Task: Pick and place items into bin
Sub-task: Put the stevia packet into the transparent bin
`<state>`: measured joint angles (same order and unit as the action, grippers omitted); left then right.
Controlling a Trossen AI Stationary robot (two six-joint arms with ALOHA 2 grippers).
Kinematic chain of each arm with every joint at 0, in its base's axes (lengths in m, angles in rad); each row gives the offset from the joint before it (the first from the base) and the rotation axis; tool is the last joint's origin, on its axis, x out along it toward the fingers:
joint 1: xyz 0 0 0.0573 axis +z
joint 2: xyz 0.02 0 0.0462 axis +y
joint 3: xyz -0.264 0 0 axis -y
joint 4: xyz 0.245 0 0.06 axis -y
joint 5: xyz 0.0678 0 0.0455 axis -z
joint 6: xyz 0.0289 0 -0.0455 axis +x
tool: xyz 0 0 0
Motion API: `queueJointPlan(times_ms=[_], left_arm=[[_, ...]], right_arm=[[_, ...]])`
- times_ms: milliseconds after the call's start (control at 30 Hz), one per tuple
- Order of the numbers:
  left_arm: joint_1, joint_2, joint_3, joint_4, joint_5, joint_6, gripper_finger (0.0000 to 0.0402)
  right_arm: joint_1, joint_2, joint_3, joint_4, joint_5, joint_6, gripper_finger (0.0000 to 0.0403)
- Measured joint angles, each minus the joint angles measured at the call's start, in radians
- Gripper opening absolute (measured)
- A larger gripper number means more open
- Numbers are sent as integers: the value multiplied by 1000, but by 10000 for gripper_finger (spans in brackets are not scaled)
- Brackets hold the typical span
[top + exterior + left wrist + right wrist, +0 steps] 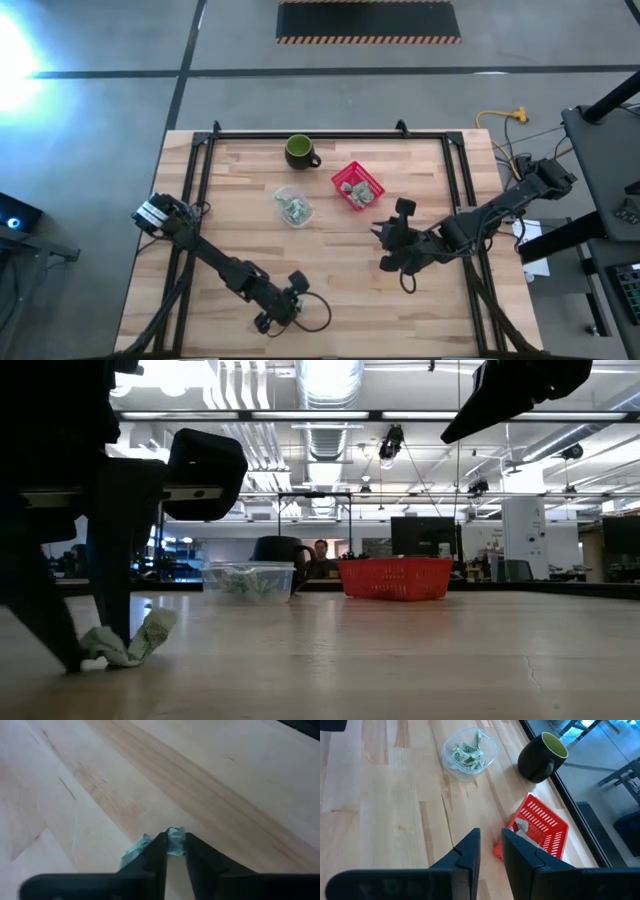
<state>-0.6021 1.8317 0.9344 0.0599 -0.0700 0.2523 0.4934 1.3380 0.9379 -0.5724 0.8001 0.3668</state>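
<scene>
The left pincer [171, 851] closes on a crumpled item [172, 840] lying on the tabletop [210, 780], so the next move is likely lifting toward the clear plastic container.

Glare blooms at high view's left edge; low view backlit by ceiling lights [330, 380]; near arm silhouetted.

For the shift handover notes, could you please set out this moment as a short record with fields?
left gripper: low at the table's near edge, fingers closing around a crumpled pale green wrapper piece lying on the wood
right gripper: above the table, beside the red basket, nothing between its fingers
red basket: holds a few wrapper pieces
clear plastic container: holds more wrapper pieces
dark green mug: upright near the far edge
</scene>
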Motion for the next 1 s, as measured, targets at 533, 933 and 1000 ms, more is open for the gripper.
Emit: queueJointPlan(times_ms=[533, 933, 1000], left_arm=[[12, -132, 2, -223, -295, 26, 7], [206, -387, -9, -317, -509, 147, 6], [266, -410, -9, -323, -509, 147, 6]], right_arm=[[0, 0, -2, 1, 1, 0, 68], [0, 0, -5, 0, 2, 6, 68], [0, 0, -5, 0, 2, 8, 68]])
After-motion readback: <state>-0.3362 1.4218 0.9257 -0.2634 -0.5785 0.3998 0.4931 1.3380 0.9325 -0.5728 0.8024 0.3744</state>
